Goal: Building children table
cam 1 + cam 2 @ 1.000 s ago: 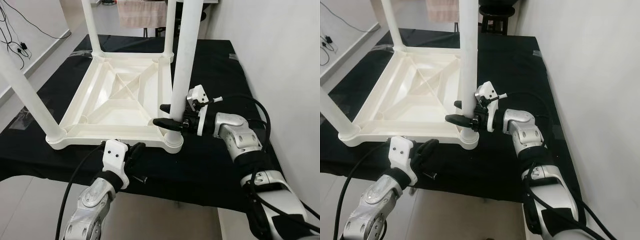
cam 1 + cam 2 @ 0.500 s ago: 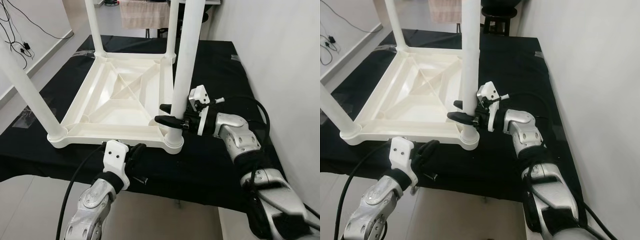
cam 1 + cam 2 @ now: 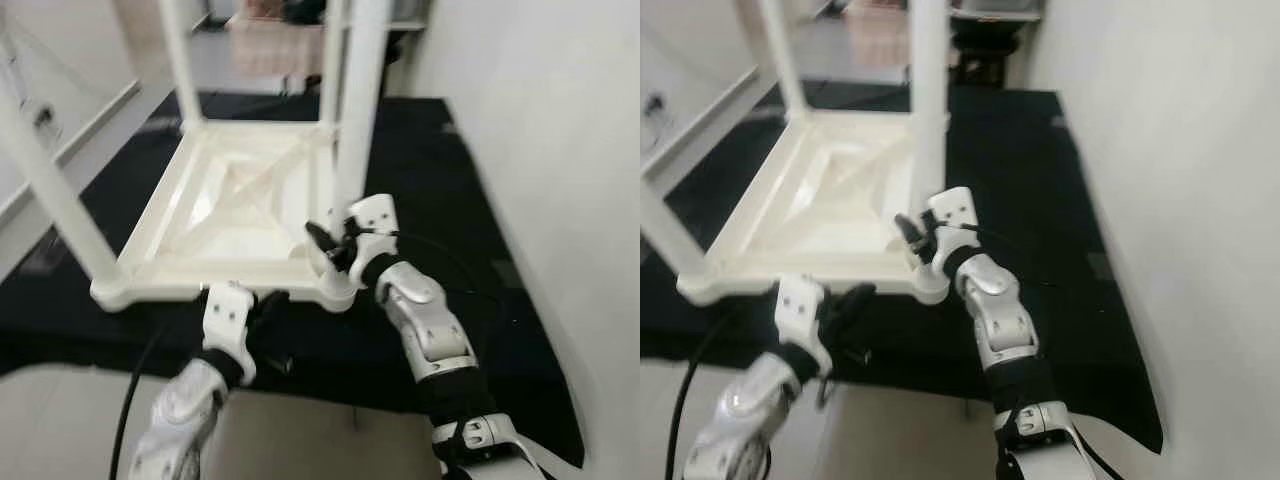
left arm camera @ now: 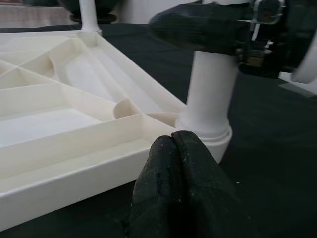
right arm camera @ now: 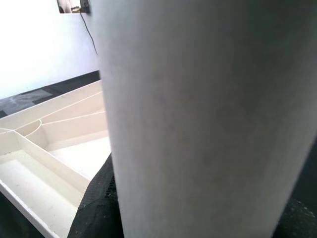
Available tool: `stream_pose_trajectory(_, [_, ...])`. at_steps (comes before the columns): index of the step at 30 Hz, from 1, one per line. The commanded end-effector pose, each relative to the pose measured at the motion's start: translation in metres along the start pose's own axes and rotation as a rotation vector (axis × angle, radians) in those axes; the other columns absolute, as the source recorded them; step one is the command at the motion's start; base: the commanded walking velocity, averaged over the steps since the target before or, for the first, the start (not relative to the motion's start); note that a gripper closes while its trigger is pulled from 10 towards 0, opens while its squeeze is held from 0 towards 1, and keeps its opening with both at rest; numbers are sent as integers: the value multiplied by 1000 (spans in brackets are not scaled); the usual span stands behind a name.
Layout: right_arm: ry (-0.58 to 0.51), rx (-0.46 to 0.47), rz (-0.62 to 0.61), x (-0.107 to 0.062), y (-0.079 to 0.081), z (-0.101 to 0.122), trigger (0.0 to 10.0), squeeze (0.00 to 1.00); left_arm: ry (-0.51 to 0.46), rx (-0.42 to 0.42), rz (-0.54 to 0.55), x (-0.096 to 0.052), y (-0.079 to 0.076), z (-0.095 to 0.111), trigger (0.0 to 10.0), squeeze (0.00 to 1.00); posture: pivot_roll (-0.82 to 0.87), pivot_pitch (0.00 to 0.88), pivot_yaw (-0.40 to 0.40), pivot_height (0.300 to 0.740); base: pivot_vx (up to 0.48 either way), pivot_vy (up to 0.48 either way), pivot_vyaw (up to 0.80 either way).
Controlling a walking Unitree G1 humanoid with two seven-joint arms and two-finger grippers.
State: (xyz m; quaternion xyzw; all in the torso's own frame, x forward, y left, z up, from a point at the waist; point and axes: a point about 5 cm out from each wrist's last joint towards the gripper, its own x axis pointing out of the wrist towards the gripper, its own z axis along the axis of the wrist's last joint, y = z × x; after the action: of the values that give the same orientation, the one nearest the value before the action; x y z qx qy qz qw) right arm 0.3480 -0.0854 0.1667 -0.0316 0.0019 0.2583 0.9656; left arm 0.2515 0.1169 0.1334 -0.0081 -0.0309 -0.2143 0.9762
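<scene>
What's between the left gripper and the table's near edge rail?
Bare black cloth. In the left wrist view, the left gripper, fingers together, sits just short of the upturned table's edge rail; whether they touch is unclear.

Right claw (image 3: pixel 325 243) clamped, arm bent forward; left claw (image 4: pixel 173 163) pinched closed.

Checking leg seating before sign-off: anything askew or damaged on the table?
Nothing stands out. The upturned white table lies flat on the black cloth, legs upright. The right tool holds the near-right leg low, by its socket.
</scene>
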Motion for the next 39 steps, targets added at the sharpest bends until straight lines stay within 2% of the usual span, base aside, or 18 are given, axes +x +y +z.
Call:
stream_pose_trajectory(1, [117,52,16,-4,3,-24,10000,1000,14,4,7,-1,2,-4,10000,0,101,73,-33,740,0,0,0])
stream_pose_trajectory(4, [37,78,91,-2,4,-7,10000,1000,18,2,-3,-1,2,-4,10000,0,95,74,-25,740,0,0,0])
stream_pose_trajectory(5, [2,96,136,-2,1,1,10000,537,19,1,-7,-1,1,-4,10000,0,94,76,-25,740,0,0,0])
stream_pose_trajectory(6, [-19,99,188,-3,-2,7,10000,0,19,0,-9,-1,1,-4,10000,0,97,77,-28,740,0,0,0])
stream_pose_trajectory(8, [-35,82,235,-4,-6,12,10000,0,18,-1,-10,0,0,-3,10000,0,97,77,-28,740,0,0,0])
stream_pose_trajectory(9, [-42,61,334,-7,-8,14,10000,0,17,-2,-9,0,0,-3,10000,0,95,78,-32,740,0,0,0])
stream_pose_trajectory(11, [-42,61,334,-7,-8,14,10000,0,17,-2,-9,0,0,-3,10000,0,95,78,-32,740,0,0,0])
stream_pose_trajectory(13, [14,-6,442,-8,-22,5,10000,0,15,-6,-8,0,-1,-3,10000,0,100,79,-37,740,0,0,0])
stream_pose_trajectory(14, [14,-6,442,-8,-22,5,10000,0,15,-6,-8,0,-1,-3,10000,0,100,79,-37,740,0,0,0])
stream_pose_trajectory(17, [73,0,453,-4,-41,-3,10000,0,13,-8,-7,0,-2,-3,10000,0,112,81,-39,740,0,0,0])
stream_pose_trajectory(22, [65,-1,486,-4,-46,2,10000,0,13,-7,-8,0,-2,-3,10000,0,120,83,-42,740,0,0,0])
stream_pose_trajectory(23, [49,44,522,-4,-50,7,0,0,14,-6,-9,-1,-3,-3,10000,0,122,85,-41,740,0,0,0])
stream_pose_trajectory(27, [46,72,554,-5,-54,10,0,0,15,-6,-10,-2,-3,-3,10000,0,123,87,-39,740,0,0,0])
stream_pose_trajectory(35, [43,103,496,-6,-63,0,0,0,18,-6,-13,-3,-2,-3,10000,0,123,91,-37,740,0,0,0])
stream_pose_trajectory(38, [64,91,391,-16,-57,-21,0,0,18,-7,-12,-4,-1,-3,10000,0,126,95,-37,740,0,0,0])
stream_pose_trajectory(39, [101,62,297,-20,-50,-31,0,0,20,-6,-11,-5,1,-2,10000,0,125,96,-27,740,0,0,0])
